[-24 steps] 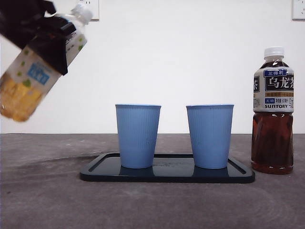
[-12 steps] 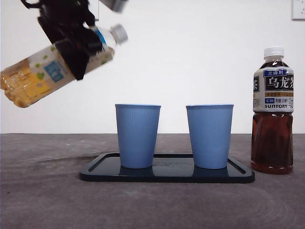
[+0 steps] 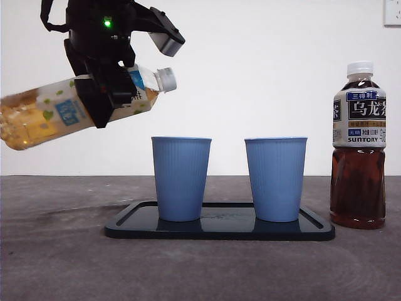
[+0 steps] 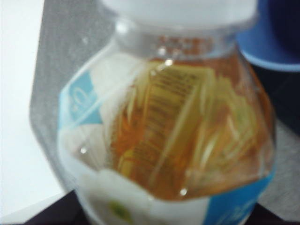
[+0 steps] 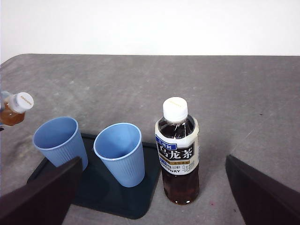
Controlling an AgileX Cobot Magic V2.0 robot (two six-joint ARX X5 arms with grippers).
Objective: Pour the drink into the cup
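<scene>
bottle (image 4: 164, 122) blurred, cap cut off, l. wrist

Left arm (image 3: 103, 37): matte black housing, blocky, small green LED lit near the top, black cable loop at the upper left, grey angled block on the right side. Right gripper (image 5: 154, 197): two plain black wedge-shaped jaws, matte, set wide apart.
</scene>
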